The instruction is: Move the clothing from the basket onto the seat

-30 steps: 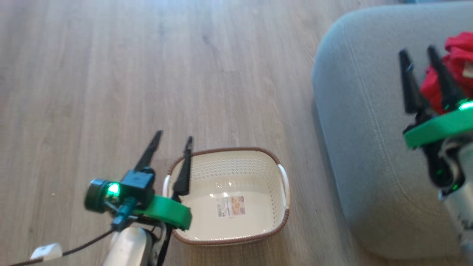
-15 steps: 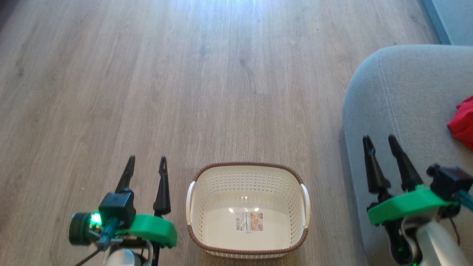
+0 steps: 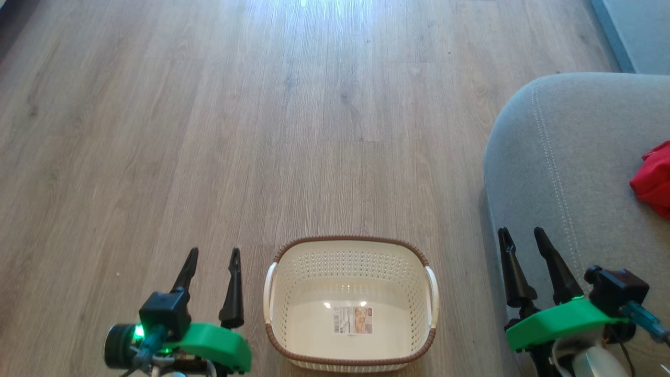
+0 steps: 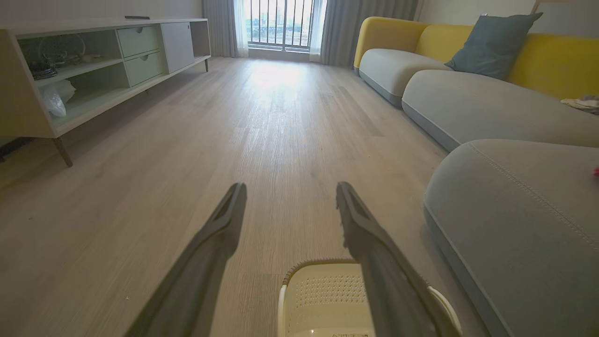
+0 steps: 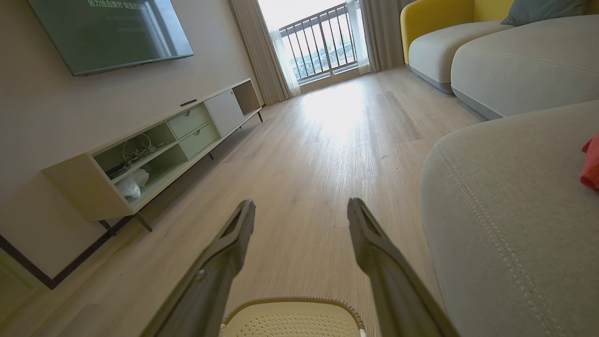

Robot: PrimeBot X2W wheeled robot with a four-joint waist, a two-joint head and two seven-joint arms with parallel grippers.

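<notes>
— Two grippers low in the frame: left gripper [image 3: 214,252] at lower left, right gripper [image 3: 521,231] at lower right. Both pairs of jaws spread, pinching nothing.
— Any different from a second ago?
— Yes, on both sides. On the right, a second ago: up at the upper right, over the seat [image 3: 570,157], fingers just beside the red clothing [image 3: 653,175]. Now drawn back down, well apart from the red. On the left, a smaller change: one finger over the basket rim then, now just beside the basket [image 3: 349,239], over the wood floor [image 3: 261,131].
— Shift of the whole picture as well, though?
— True, down to a turn of the head camera. Hence the basket squared at lower middle instead of skewed. No sign of a push on the basket itself.
— And the clothing?
— Lying on the seat at the right edge of the frame, cut off by the border. Cannot tell from that sliver whether one garment or both.
— Anything left in the basket?
— Nothing but a printed label [image 3: 355,320] on the bottom. No fabric on the perforated walls or the braided rim.
— Meaning for the task?
— Looks done, or all but: release made, arm withdrawn, basket emptied, red on the seat. Probably only the settling back to rest remaining.
</notes>
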